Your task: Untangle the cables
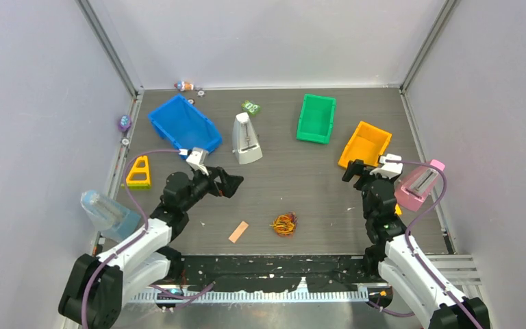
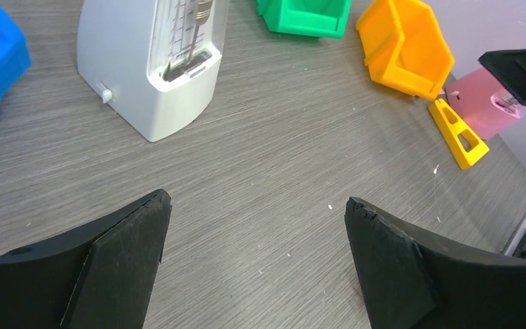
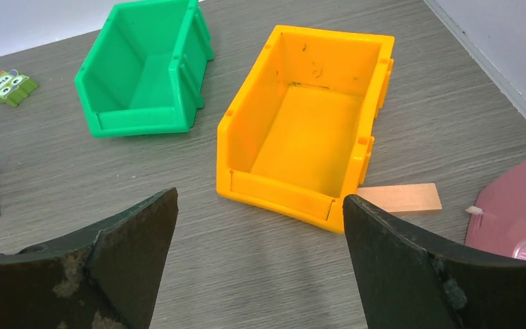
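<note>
Grey wood-grain tabletop, boxed in by pale walls, carries everything. The left claw [image 2: 257,200] hangs over bare table with its jaws wide apart, gripping nothing; a white metronome [image 2: 151,62] stands ahead of it, to its left. The right claw [image 3: 260,197] is likewise spread wide and empty. An orange bin [image 3: 308,123] sits just ahead of it, a green bin [image 3: 144,75] farther ahead to the left, and a small wooden block [image 3: 401,197] just beside the orange bin's near right corner. The cables [image 1: 284,223] lie as one tangled orange, yellow and red knot between the two claws, closer to the arm bases, well apart from both. A tan strip [image 1: 238,232] lies near the knot, on the left claw's side.
</note>
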